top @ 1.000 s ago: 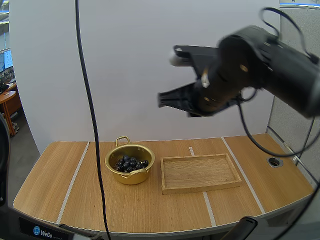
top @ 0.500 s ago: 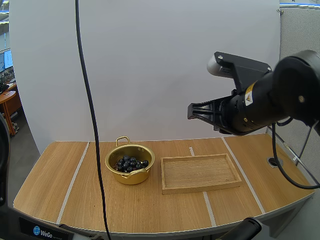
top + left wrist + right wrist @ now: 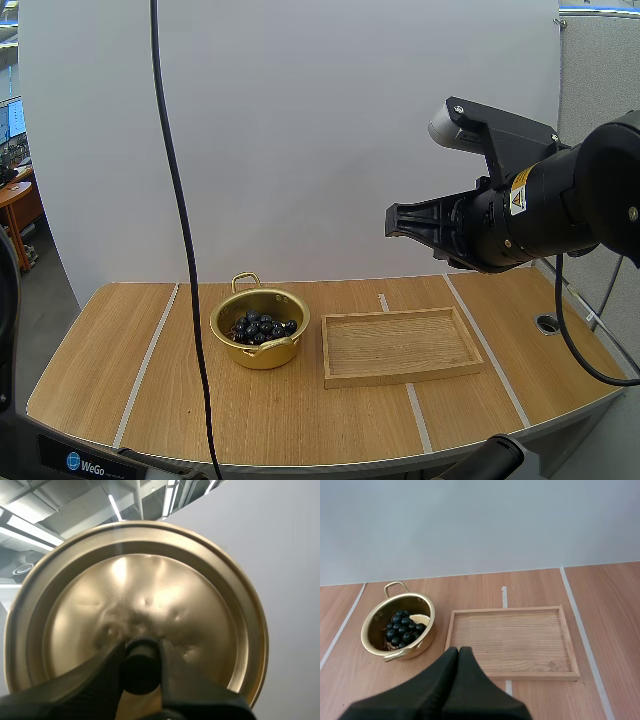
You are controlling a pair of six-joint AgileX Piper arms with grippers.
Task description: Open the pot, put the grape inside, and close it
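Left gripper [image 3: 141, 650] pinched the black knob [image 3: 141, 672] of the gold lid [image 3: 150, 590] between its fingertips. The lid was off the pot. Couldn't tell where it hung relative to the pot.

Right gripper [image 3: 392, 220] had its fingers pressed together into one wedge, nothing in them. It was high above the table [image 3: 300, 425], up and right of the pot [image 3: 262, 356].

Diff: 1.0 s ago the right arm was nearer the pot's side and a bit higher. 0.5 s ago it had swung right of the pot, and since then it had only nudged a little further right. Pot, grapes and tray hadn't shifted.

Writing: "WeGo" label [image 3: 88, 467] on the table's near edge, front-left of the pot. Yellow warning sticker [image 3: 519, 190] on the right arm, text unreadable.

The pot stood open and upright with the dark grape bunch [image 3: 262, 327] inside it, one loop handle at the pot's far side. The wooden tray [image 3: 400, 378] lay just right of the pot, apart from it by a narrow gap, with its floor showing bare wood.

Room: bare tabletop left of the pot and in front of the pot to the near edge. Less space behind the pot toward the far edge.
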